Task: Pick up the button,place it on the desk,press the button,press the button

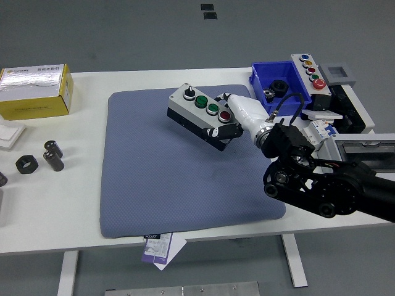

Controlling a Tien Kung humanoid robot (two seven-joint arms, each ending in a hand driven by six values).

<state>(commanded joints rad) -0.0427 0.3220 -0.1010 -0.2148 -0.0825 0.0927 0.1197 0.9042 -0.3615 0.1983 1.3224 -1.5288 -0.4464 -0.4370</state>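
A grey button box (199, 115) with a black switch, two green buttons and a red one is held tilted above the blue-grey mat (148, 179). My right hand (231, 120) is shut on its right end, white fingers over the top and a black thumb under the side. The black right arm (321, 185) comes in from the lower right. The left arm is out of view.
A blue bin (296, 83) with a black part stands at the back right, beside a second button box (310, 71) and grey electrical enclosures (361, 151). A yellow carton (36, 91) and black metal nuts (38, 159) sit on the left.
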